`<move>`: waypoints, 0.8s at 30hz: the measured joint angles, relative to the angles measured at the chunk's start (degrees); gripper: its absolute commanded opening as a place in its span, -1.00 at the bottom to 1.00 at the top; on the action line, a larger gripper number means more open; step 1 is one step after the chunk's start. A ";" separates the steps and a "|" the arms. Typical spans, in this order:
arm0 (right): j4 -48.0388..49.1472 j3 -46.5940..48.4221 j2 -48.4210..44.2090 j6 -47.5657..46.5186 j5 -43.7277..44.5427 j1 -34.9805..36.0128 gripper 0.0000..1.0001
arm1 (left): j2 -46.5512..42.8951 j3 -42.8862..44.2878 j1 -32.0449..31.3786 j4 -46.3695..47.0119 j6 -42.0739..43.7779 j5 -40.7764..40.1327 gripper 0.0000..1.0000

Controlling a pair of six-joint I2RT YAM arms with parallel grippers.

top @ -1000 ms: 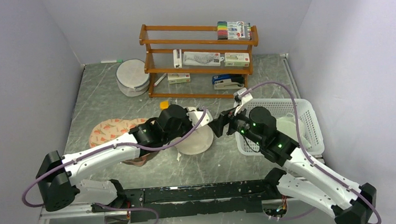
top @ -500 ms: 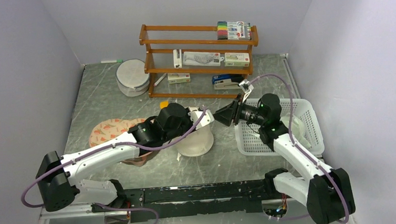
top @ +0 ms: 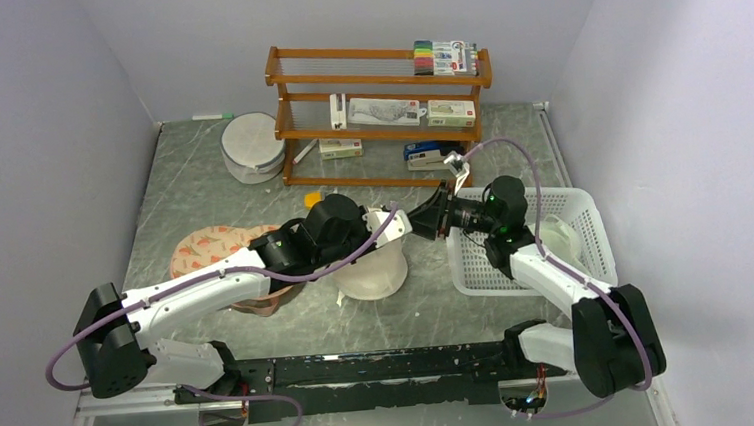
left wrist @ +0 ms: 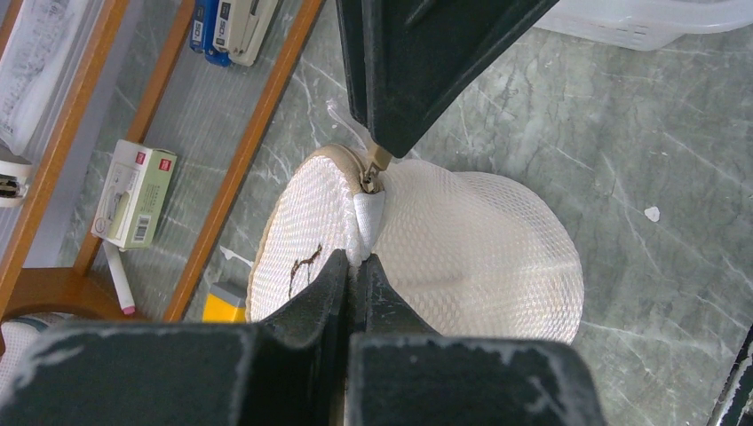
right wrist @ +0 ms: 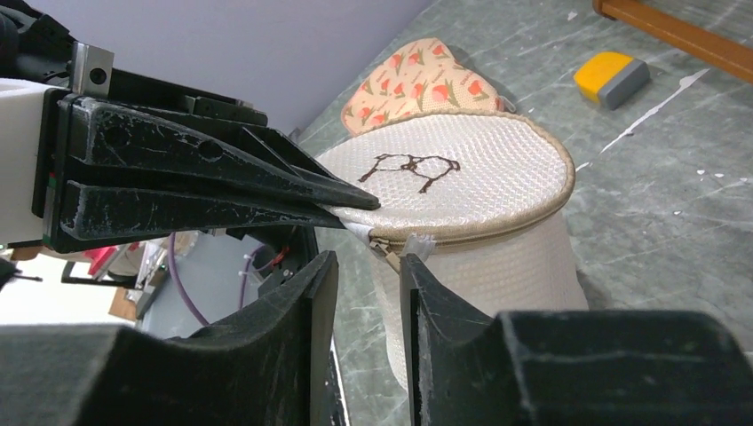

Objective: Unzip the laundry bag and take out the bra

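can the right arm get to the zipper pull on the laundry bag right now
Likely yes: the left gripper pinches the rim of the laundry bag, holding it up, and the zipper pull sticks out bare just ahead of the right gripper, its jaws slightly parted, nothing between.

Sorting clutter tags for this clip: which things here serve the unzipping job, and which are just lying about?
Job: laundry bag, zip pull, left tool, right tool.
Lying about: wooden rack, peach printed case, yellow block.

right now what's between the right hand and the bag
Only the bag's zip pull, in the gap of the right hand; the right wrist view shows it.
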 measured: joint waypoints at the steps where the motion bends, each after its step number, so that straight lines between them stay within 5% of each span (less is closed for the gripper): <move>1: 0.72 -0.17 0.31 0.26 -0.20 0.04 -0.41 | 0.02 0.00 0.00 0.00 0.00 0.02 -0.87; 24: 2.84 -1.97 2.45 0.94 0.96 1.95 -0.20 | 0.17 0.00 0.00 -0.07 0.00 0.04 -0.86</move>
